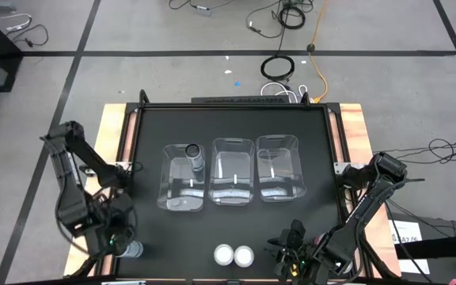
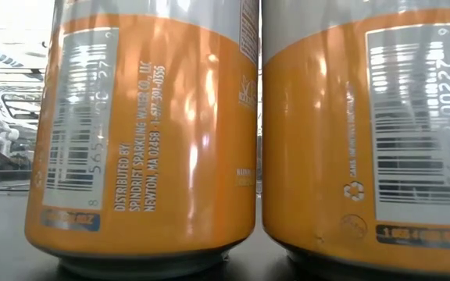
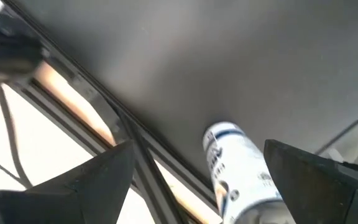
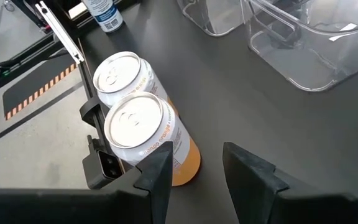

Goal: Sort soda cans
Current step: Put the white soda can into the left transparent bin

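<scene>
Two silver-topped orange cans (image 1: 233,255) stand side by side by the table's near edge; they fill the low view (image 2: 143,133) and show in the right wrist view (image 4: 143,127). My right gripper (image 1: 291,239) (image 4: 196,152) is open just right of them, touching nothing. A white-and-blue can (image 1: 133,250) (image 3: 238,171) stands near the table's near left corner. My left gripper (image 1: 119,240) (image 3: 197,149) is wide open, with its fingers still above that can. A dark grey can (image 1: 195,156) is in the left clear bin. No red-pink cans show.
Three clear plastic bins (image 1: 233,180) stand in a row mid-table; the middle and right ones hold no can. The table's raised left edge rail (image 3: 135,162) runs close beside the white-and-blue can. Bare black tabletop (image 1: 180,237) lies between the bins and the near edge.
</scene>
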{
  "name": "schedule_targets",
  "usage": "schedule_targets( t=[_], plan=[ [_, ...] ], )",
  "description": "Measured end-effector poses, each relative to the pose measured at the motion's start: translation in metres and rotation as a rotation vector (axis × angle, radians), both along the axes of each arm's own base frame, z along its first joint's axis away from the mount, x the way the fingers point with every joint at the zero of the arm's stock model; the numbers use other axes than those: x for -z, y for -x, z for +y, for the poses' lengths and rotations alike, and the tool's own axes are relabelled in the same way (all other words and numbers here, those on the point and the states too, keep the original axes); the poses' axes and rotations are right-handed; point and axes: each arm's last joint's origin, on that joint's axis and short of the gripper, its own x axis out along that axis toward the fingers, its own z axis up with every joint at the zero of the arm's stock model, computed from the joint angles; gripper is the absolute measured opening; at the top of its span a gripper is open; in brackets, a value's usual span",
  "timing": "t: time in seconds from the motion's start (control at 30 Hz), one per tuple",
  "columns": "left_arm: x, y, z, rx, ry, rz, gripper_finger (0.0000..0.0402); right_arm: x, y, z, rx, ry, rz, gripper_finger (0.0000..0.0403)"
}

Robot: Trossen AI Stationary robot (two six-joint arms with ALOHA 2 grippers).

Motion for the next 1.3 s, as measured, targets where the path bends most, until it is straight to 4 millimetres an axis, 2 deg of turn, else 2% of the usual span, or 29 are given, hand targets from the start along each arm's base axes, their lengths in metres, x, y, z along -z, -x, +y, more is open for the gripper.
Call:
schedule_targets(
  t=[0.3,0.73,1.0,1.3],
  plan=[
    [0.009,0.003,-0.024,0.014,0.067,-0.032,0.0364,-0.002,-0.002,0.002,-0.004,-0.024,-0.022,0.0134],
    [0.009,0.000,-0.034,0.019,0.141,-0.072,0.0364,-0.002,-0.002,0.003,-0.003,-0.029,-0.026,0.0134],
    [0.022,-0.001,-0.046,0.031,0.136,0.045,0.0363,-0.002,-0.002,0.003,-0.002,-0.031,-0.026,0.0134],
    [0.031,0.002,-0.057,0.054,0.135,0.064,0.0363,-0.002,-0.002,0.003,-0.002,-0.031,-0.025,0.0134]
  ],
)
